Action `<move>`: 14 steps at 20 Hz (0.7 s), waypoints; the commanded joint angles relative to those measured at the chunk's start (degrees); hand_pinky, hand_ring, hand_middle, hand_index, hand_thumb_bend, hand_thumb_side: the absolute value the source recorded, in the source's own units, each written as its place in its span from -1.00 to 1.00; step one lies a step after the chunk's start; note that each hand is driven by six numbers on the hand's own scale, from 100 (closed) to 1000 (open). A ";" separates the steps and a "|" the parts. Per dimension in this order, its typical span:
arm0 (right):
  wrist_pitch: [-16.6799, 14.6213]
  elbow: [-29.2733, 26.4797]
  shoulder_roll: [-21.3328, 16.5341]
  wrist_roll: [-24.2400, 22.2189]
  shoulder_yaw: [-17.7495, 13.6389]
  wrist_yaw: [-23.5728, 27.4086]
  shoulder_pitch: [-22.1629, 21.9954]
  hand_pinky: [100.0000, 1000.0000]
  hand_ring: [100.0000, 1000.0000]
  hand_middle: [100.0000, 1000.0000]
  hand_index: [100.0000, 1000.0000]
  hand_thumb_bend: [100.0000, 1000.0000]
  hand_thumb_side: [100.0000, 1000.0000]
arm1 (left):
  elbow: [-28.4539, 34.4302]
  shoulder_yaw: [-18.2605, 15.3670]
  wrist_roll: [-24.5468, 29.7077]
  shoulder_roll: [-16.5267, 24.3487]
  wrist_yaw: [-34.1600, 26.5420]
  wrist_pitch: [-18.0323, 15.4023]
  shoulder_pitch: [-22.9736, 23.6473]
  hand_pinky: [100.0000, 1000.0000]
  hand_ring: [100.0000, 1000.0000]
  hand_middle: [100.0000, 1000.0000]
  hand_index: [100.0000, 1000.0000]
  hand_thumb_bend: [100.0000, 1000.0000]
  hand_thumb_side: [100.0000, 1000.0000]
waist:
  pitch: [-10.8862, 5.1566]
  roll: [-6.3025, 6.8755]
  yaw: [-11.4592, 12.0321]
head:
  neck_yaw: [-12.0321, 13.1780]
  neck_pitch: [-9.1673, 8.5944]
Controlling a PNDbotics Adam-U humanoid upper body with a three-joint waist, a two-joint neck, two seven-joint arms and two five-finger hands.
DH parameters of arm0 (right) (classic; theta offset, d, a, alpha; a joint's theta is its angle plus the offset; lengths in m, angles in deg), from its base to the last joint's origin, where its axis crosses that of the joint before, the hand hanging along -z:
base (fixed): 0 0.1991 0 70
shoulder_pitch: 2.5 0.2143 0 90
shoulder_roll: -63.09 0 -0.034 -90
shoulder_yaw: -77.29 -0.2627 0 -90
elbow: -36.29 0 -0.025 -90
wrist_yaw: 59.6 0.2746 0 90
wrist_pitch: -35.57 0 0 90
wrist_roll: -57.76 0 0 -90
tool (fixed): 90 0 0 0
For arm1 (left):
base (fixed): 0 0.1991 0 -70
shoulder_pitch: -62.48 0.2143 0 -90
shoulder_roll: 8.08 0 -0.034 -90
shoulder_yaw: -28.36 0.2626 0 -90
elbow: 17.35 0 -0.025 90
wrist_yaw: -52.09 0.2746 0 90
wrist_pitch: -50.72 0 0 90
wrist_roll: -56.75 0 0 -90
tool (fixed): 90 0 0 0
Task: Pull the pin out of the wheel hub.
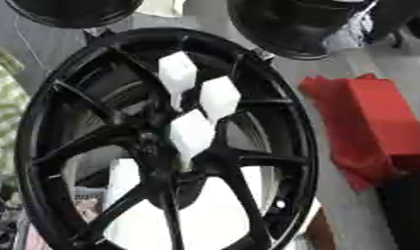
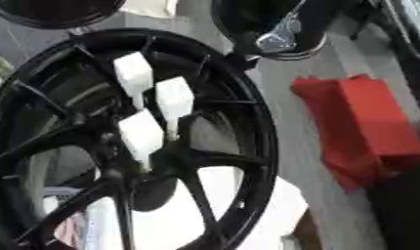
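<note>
Obs.: black multi-spoke wheel [image 1: 42, 146] is lying nearly flat and filling most of both eye views, face turned toward the camera. That orientation is presenting the hub [image 1: 158, 156] and its fittings for a reach from above.

Task item: three white block-headed pins are sitting in a cluster just above the hub centre: upper pin [image 1: 178, 73], middle pin [image 1: 220, 97], lower pin [image 1: 192, 134]. Each is tapering to a thin stem that is pointing down toward the hub, so they appear seated in it. Judgement: the blocky heads are serving as grips, and the pull will likely need to run along the stem line, up and away from the centre.

Hands: neither the left nor the right hand is showing in either view, so their fingers' state cannot be told. Extraction appears not yet begun.

Surroundings: two more dark wheels [image 2: 264, 24] are hanging at the top edge, a shiny metal clip [image 2: 278, 35] among them. A red object [image 1: 376, 127] is lying to the right, apart from the rim.
</note>
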 commanded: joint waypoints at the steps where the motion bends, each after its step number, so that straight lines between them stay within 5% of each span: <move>1: 0.48 -1.09 -2.22 -0.06 -1.15 1.07 0.71 0.73 0.61 0.32 0.52 -0.23 -1.00 | 1.08 -0.47 -0.16 1.32 0.21 -0.06 -0.23 0.48 0.16 -0.03 0.31 -1.00 0.43 | -1.39 0.34 -0.14 | -0.12 -0.02; 14: 1.76 -1.68 -1.83 -0.32 -0.63 2.12 0.78 0.73 0.60 0.30 0.50 -0.16 -1.00 | 1.08 -0.49 -0.26 1.23 0.20 0.00 -0.26 0.48 0.16 -0.03 0.31 -1.00 0.43 | -1.51 0.39 -0.16 | -0.28 0.12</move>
